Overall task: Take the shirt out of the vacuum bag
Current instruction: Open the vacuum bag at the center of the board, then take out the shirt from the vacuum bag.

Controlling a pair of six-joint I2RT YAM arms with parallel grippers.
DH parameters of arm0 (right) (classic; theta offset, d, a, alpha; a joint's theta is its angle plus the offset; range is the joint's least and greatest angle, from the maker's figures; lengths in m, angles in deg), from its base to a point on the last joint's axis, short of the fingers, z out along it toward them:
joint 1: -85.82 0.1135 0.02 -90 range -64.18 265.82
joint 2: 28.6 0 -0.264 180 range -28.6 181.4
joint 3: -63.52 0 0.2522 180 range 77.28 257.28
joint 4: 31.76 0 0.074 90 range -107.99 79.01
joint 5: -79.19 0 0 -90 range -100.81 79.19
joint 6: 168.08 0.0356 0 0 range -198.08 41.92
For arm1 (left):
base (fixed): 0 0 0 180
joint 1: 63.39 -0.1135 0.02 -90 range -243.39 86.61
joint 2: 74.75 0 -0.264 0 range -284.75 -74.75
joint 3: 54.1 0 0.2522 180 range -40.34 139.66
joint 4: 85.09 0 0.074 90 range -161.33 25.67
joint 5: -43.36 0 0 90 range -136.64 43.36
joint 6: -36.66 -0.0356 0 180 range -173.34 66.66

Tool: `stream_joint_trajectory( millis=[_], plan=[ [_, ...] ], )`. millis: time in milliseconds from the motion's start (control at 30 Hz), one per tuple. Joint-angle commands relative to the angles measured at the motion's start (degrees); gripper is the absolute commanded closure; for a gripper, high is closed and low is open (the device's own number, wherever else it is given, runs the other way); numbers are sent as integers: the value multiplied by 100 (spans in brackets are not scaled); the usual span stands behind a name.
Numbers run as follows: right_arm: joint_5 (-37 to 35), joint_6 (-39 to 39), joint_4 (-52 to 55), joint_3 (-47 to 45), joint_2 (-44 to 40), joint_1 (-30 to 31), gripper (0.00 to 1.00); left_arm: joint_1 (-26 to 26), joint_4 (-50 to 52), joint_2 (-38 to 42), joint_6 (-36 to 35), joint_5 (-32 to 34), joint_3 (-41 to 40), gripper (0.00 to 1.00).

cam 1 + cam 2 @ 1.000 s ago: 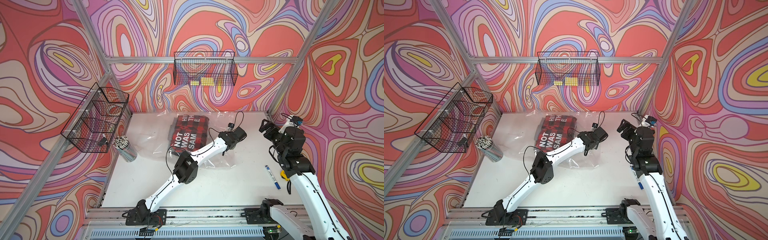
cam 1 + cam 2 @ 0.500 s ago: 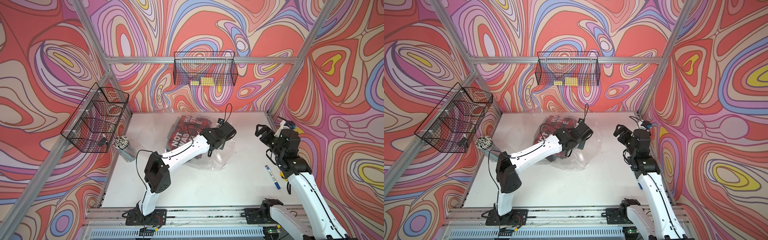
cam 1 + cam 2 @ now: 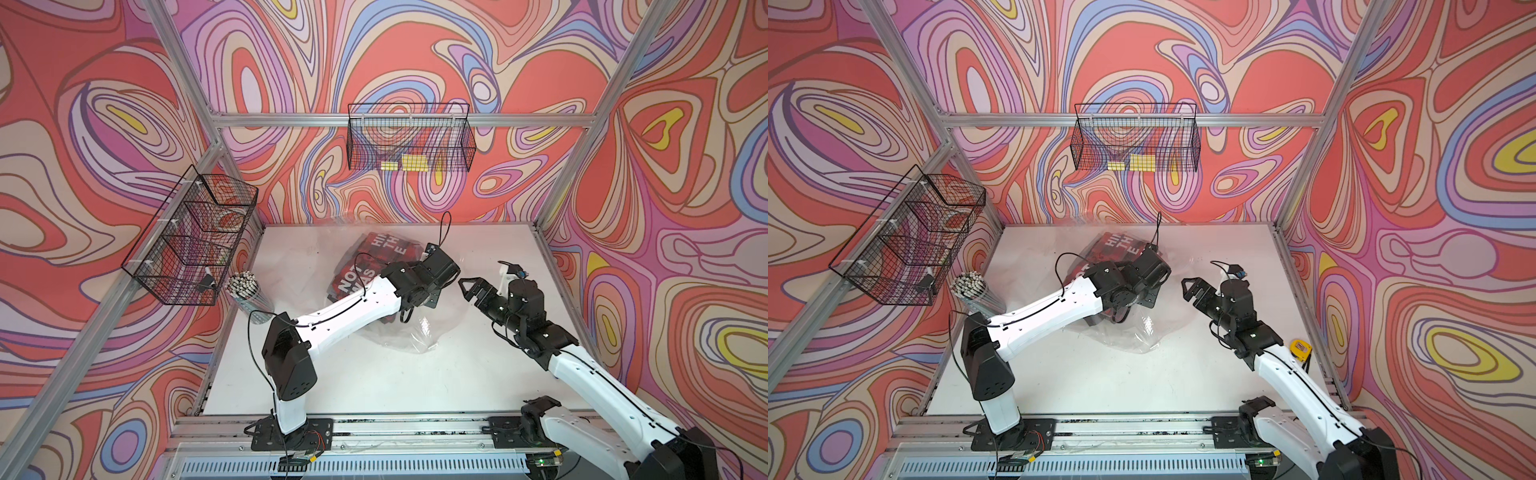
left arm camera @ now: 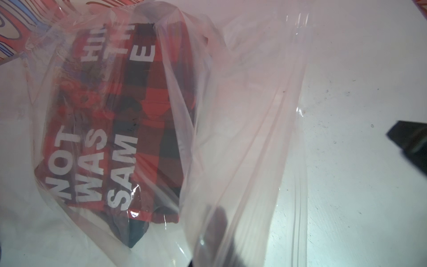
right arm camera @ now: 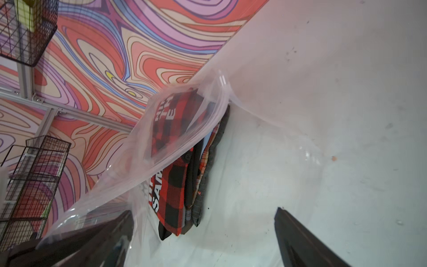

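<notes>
- Clear crinkled plastic: the vacuum bag (image 3: 409,334) lies mid-table on the white table (image 3: 374,386), bunched around the shirt (image 3: 359,266).
- Shirt: red-black check, white lettering, folded flat, inside the bag, slightly to the far side.
- Left gripper (image 3: 419,303): closed on a fold of the bag's upper film, by the shirt's right edge. In the left wrist view the film rises toward it, and a dark finger shows through the plastic.
- Right wrist view: the upper film is raised off the shirt's right edge. The bag mouth gapes to the right, and the stacked folds show bare beneath.
- Right gripper (image 3: 471,291): jaws wide apart, empty, hovering just right of the bag and facing it.
- In the way: the left forearm (image 3: 353,307) crosses the shirt's near-left part in both top views and hides some lettering.
- Around:
  - cup of white-tipped sticks (image 3: 245,291) at the left table edge, well apart from the bag;
  - wire basket (image 3: 191,241) on the left wall;
  - far basket (image 3: 409,143) on the far wall, holding yellow blocks (image 3: 405,163);
  - yellow tape measure (image 3: 1301,348) at the right edge, beside the right arm.
</notes>
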Motion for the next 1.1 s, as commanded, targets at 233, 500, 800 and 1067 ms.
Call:
stream_joint_trajectory(
  millis=[233,500,800,1067],
  plan=[
    [-557,575,-2227,-249,1440,879,2,158,341,714,136,-250,-56,100],
    [-527,826,-3652,64,2835,1183,2,167,175,863,198,-445,-314,100],
    [-588,1030,-4612,630,4048,1362,4,167,-11,1069,271,-589,-584,100],
    [-545,1094,-4725,971,4454,1391,7,177,-53,1176,289,-627,-721,100]
  ],
)
